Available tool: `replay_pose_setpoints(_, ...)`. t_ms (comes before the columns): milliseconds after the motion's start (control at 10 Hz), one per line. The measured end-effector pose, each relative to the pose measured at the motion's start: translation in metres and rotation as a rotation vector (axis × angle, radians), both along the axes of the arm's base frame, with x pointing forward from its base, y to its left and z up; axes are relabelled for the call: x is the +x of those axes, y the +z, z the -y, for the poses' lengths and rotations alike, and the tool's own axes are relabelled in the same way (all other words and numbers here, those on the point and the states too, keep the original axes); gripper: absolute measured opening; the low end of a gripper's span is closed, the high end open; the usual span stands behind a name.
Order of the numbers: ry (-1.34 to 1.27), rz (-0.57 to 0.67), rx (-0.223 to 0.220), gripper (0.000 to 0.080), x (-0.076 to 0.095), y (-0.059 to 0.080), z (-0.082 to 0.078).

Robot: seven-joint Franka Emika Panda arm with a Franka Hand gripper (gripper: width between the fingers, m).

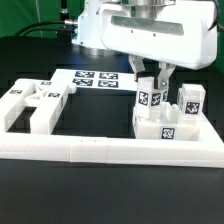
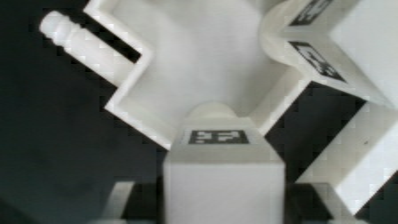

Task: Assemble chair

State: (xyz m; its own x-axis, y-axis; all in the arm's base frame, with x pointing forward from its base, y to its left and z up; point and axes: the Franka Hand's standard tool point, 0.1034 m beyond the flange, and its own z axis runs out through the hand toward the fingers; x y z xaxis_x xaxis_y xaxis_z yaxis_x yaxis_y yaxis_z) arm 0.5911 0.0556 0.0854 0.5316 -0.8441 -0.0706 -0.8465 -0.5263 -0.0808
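My gripper (image 1: 152,82) hangs over the exterior view's right side, shut on an upright white bar (image 1: 151,99) with a black-and-white tag. The bar's lower end stands on or just above a flat white slab (image 1: 172,130) that lies against the border rail. A second tagged upright part (image 1: 190,101) rises from that slab to the right of the bar. In the wrist view the held bar (image 2: 219,165) fills the space between my fingers (image 2: 125,203), its tag facing the camera. Beyond it lie the slab (image 2: 187,75) and a tagged block (image 2: 313,55).
More white chair parts (image 1: 30,105) lie at the exterior view's left. The marker board (image 1: 95,78) lies flat at the back. The long white L-shaped border rail (image 1: 110,151) runs along the front. One peg sticks out from the slab's far edge in the wrist view.
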Motion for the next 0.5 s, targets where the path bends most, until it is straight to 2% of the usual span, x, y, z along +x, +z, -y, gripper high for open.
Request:
replay_pose_setpoints(400, -0.238, -0.022, 0.019, 0.0284, 0.0001, -0.0007, -0.0005)
replay_pose_setpoints(500, -0.327, -0.02, 0.05, 0.0284, 0.0014, -0.0009, 0.0014)
